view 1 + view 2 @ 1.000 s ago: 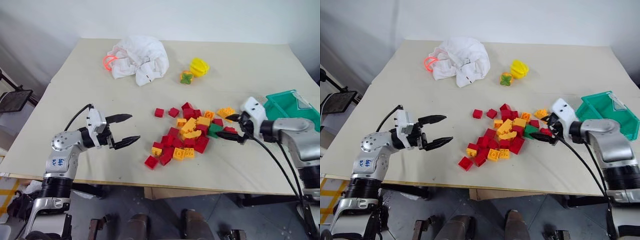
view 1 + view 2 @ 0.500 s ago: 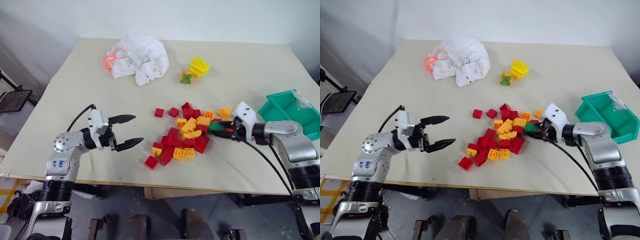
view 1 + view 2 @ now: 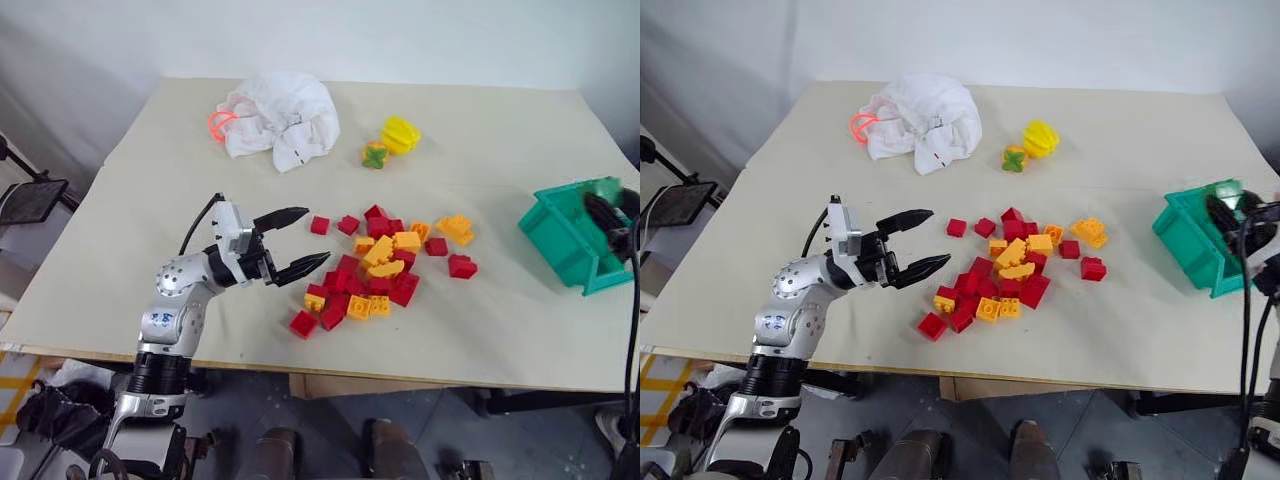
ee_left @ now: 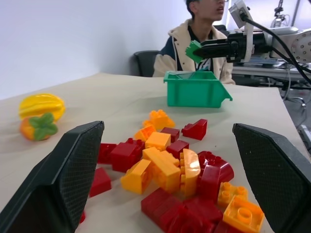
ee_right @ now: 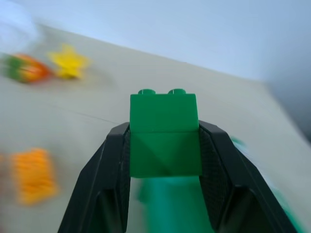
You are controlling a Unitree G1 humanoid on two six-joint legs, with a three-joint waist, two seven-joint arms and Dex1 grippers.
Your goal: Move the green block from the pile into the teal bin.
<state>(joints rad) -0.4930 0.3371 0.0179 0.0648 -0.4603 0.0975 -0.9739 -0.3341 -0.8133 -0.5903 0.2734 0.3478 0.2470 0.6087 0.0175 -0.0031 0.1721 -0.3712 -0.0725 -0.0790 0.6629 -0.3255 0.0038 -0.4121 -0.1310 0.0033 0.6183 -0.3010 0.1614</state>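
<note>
The green block point(image 5: 164, 133) is clamped between the fingers of the right gripper point(image 4: 194, 50), which is held above the teal bin point(image 3: 572, 236) at the right edge of the worktop point(image 3: 150, 190). The left gripper point(image 3: 296, 243) is positioned just left of the pile point(image 3: 378, 272), with its fingers spread apart and nothing between them.

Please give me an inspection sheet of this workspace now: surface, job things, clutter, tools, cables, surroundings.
Surface: beige table, flat.
Job's things: green block clamped in right tool, above teal bin; pile of red, yellow and orange bricks mid-table.
Clutter: white cloth, yellow star toy, green-and-orange toy.
Tools: left tool open, beside the pile, holding nothing.
Cables: black cable hangs by the right arm.
Surroundings: seated person behind the table.
</note>
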